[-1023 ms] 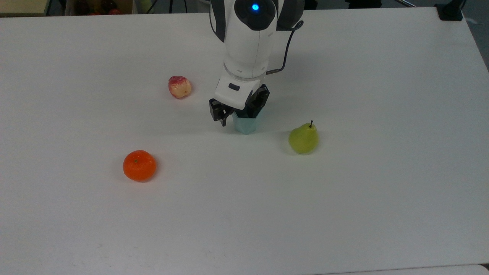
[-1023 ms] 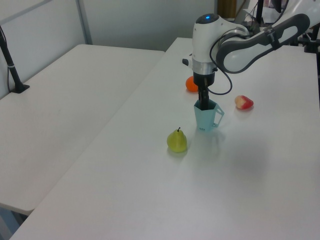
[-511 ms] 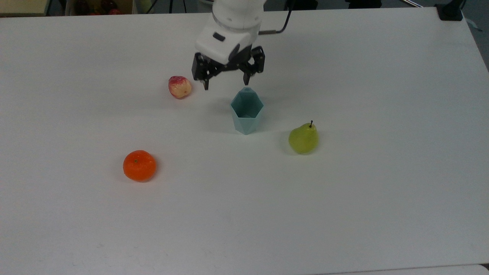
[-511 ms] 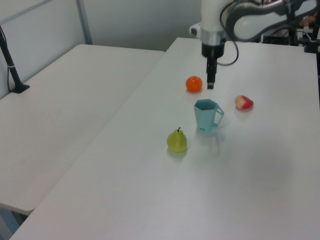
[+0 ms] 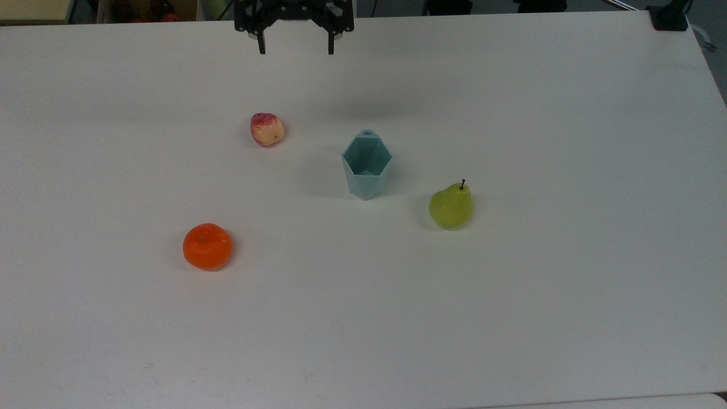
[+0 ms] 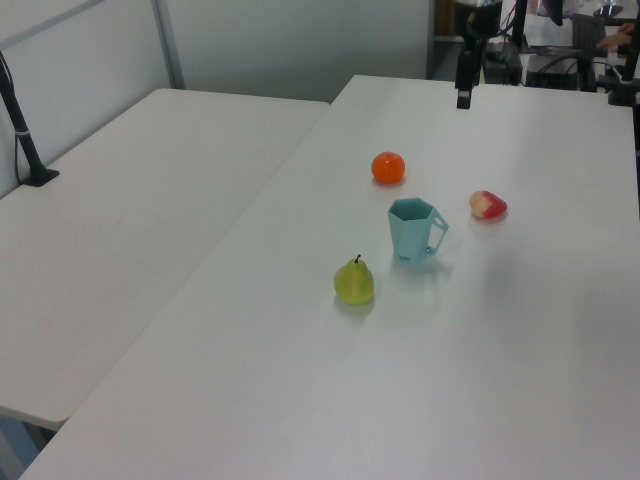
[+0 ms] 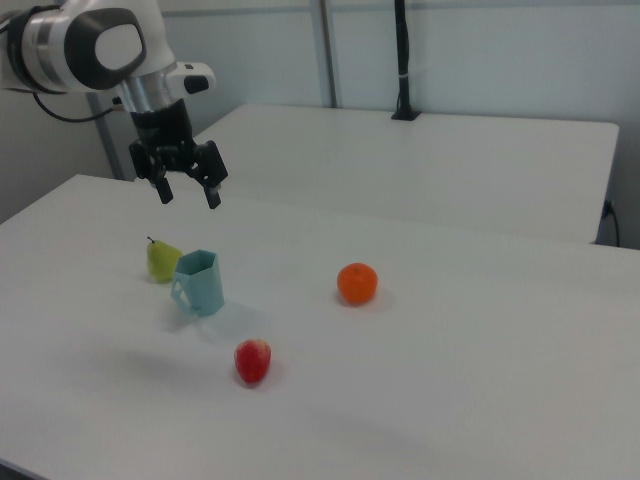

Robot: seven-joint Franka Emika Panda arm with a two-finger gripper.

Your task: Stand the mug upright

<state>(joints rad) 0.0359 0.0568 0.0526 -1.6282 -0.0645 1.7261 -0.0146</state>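
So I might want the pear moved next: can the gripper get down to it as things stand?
Probably yes. The gripper hangs open above the table, and the pear stands apart from the mug with nothing over it.

One pale blue faceted mug (image 5: 367, 167), one green pear (image 5: 451, 205), one orange (image 5: 207, 246), one red-and-yellow apple (image 5: 267, 129), one white table (image 5: 511, 312) bearing them, one second table (image 6: 130, 200) alongside, one black two-finger gripper (image 5: 295, 50).
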